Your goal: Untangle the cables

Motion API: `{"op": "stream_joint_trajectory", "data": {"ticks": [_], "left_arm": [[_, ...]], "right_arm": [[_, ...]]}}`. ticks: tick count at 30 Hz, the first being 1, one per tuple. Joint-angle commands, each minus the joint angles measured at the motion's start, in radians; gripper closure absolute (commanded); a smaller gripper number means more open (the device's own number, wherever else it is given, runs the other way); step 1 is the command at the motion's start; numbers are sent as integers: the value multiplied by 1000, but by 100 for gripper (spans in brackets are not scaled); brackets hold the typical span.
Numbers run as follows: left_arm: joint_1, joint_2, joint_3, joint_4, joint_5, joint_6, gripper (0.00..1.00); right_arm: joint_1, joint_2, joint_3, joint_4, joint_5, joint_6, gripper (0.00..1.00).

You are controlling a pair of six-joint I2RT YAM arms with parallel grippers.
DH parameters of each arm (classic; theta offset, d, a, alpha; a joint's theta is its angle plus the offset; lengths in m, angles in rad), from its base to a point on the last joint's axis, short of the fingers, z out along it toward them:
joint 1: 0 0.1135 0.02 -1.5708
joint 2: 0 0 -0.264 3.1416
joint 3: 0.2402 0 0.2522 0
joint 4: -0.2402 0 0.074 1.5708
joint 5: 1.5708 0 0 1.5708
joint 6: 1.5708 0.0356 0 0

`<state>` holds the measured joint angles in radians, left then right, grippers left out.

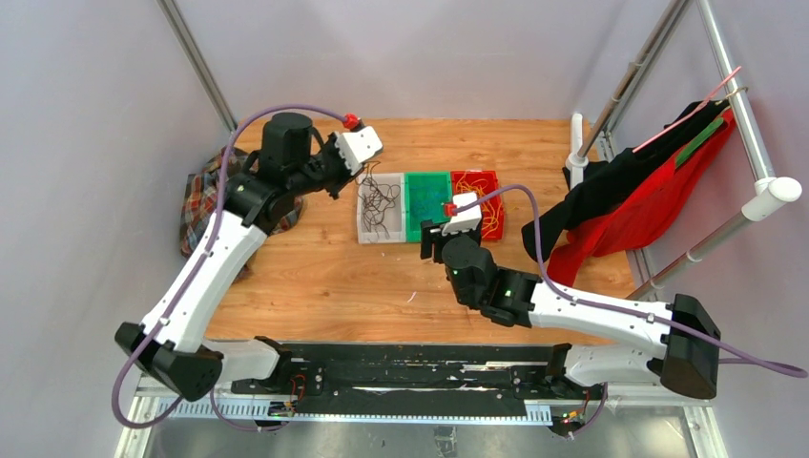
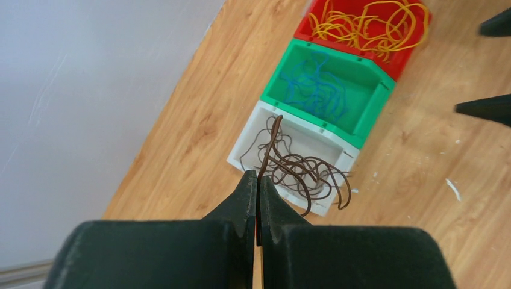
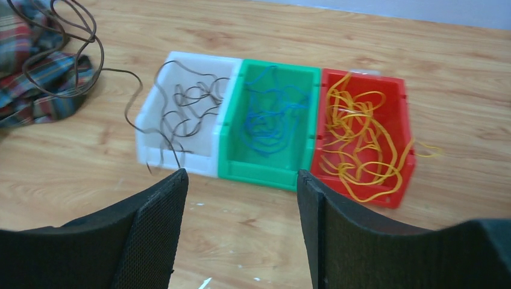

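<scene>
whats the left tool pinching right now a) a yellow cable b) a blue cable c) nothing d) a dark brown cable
d: the left tool is shut on a dark brown cable that trails into the white bin, while the blue cables lie in the green bin and the yellow cables in the red bin.

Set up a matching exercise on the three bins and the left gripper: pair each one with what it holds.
Column one:
1. white bin
2. green bin
3. red bin
4. left gripper

Column two:
a. yellow cables
b. shut on one dark cable
c. blue cables
d. heap of brown cables

Pairs: 1-d, 2-c, 3-a, 4-b
</scene>
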<state>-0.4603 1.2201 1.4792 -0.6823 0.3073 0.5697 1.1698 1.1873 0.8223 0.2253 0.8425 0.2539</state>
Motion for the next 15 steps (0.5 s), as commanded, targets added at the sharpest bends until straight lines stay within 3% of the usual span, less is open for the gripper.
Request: {"op": "stream_joint_trajectory", "data": {"ticks": [1, 9, 15], "left_arm": [[4, 76, 45, 140, -64, 3, 99], [7, 206, 109, 197, -106, 33, 100], [19, 230, -23, 330, -128, 36, 99]], "right_arm": [[-35, -54, -2, -67, 118, -5, 34], [-60, -47, -21, -74, 109, 3, 34], [-69, -65, -40, -81, 99, -2, 37]]}}
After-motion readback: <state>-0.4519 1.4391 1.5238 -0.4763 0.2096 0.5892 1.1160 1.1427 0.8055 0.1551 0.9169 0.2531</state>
